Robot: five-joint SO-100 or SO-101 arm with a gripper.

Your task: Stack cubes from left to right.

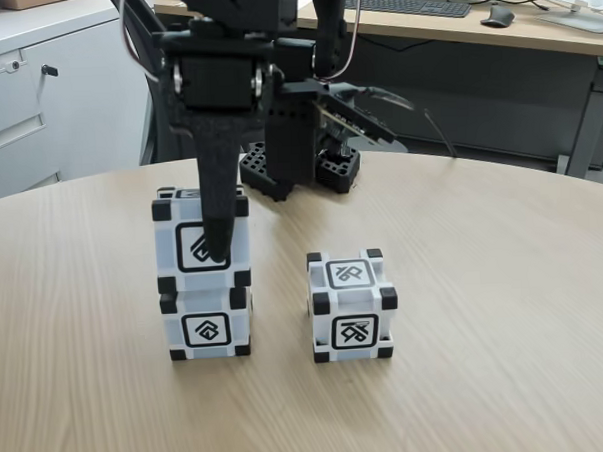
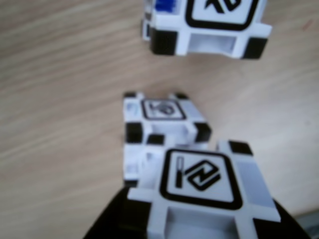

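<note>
Pincer (image 1: 219, 252) clamped on the upper cube (image 1: 202, 233), sitting tilted on the lower cube (image 1: 208, 323) at left of the fixed view, maybe a touch skewed in the wrist view. Third cube (image 1: 351, 305) alone on the table (image 1: 485, 308), just to the right. Probably release next, then that one.

Cubes (image 1: 351, 307) white with black corner blocks, black-framed face symbols; table (image 1: 505, 307) light wood grain; gripper (image 1: 219, 252) black.
</note>
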